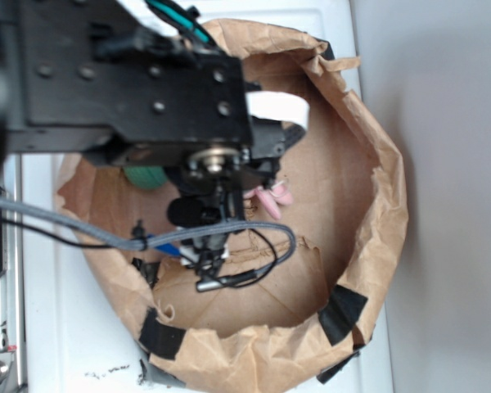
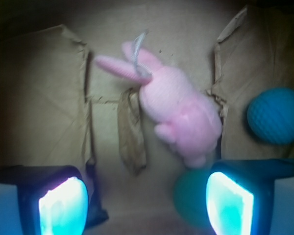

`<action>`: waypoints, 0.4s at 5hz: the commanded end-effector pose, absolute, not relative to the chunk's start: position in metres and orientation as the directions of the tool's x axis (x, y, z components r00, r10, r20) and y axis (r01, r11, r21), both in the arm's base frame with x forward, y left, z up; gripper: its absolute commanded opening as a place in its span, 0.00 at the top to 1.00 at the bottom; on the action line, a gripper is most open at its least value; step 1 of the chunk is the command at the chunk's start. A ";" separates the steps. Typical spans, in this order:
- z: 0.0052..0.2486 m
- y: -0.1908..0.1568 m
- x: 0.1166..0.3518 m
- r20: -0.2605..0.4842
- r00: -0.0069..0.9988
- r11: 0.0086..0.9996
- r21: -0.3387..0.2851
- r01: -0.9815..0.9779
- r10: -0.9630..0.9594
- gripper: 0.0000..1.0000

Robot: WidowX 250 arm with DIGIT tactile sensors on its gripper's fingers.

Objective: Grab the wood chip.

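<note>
The small flat brown bark-like wood chip [image 2: 132, 131] is lying lengthwise on the creased brown paper floor [image 2: 44, 98], just left of the pink plush rabbit [image 2: 179, 112], nearly touching it. It is appearing light, thin and brittle; pinching across its narrow middle looks soundest. The gripper [image 2: 146, 208] is hovering above, pointing downward, jaws standing wide and holding nothing, the chip lying ahead of the gap.

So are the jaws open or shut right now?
Open. In the wrist view the gripper has its two fingers set wide apart with a green ball partly between them, and nothing is held; the wood chip lies ahead.
</note>
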State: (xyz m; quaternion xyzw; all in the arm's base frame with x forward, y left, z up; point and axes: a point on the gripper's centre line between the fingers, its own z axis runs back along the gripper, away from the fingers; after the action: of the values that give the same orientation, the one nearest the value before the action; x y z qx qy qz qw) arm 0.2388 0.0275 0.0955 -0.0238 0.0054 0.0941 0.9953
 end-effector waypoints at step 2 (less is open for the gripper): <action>0.079 0.015 0.252 0.027 0.921 0.917 -0.111 -0.383 0.388 0.00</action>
State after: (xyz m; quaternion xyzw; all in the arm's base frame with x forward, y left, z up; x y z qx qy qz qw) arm 0.2474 0.0196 0.0716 -0.0504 -0.0091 0.2058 0.9773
